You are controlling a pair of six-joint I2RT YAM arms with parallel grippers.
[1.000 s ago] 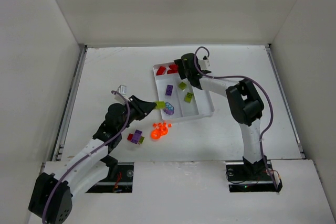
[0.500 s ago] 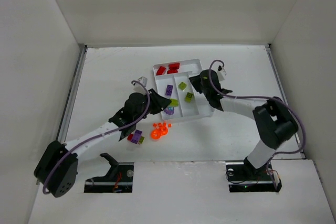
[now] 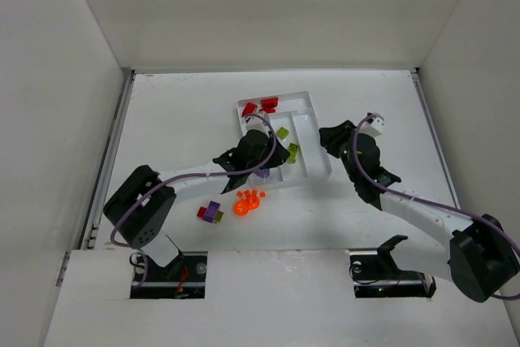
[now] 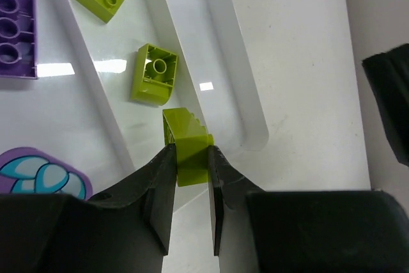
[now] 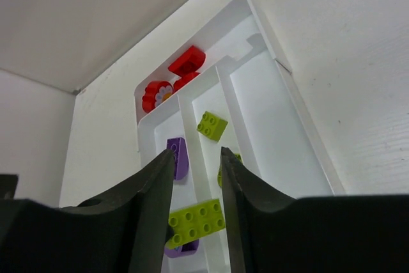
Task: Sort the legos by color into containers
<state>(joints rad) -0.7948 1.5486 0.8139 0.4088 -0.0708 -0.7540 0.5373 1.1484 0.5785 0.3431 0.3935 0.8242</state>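
— Two lime bricks lie in the tray section just ahead of the left gripper, so that section is the target. Its jaws are clamped on a third lime brick, pinched by its lower half.

— Is it lined up?

— Hard to say. In the wrist view the held brick hangs near the close end of the tray, about over the divider that runs ahead, to the right of the lime pair. I can't tell which side it would fall.

— So how would you finish it?

— Nudge the gripper to its left, over the floor where the pair lies, and a bit further ahead of the end wall. Then lower until the brick is just above the floor before parting the jaws. Dropped from high up, it might bounce over to the purple brick on the far left.

— And the other arm?

— The right gripper sits just beside the tray's long side, jaws a little apart with nothing between them. It is apart from the left arm.

— What remains?

— Orange pieces and a small mixed cluster on the table, behind the left gripper.
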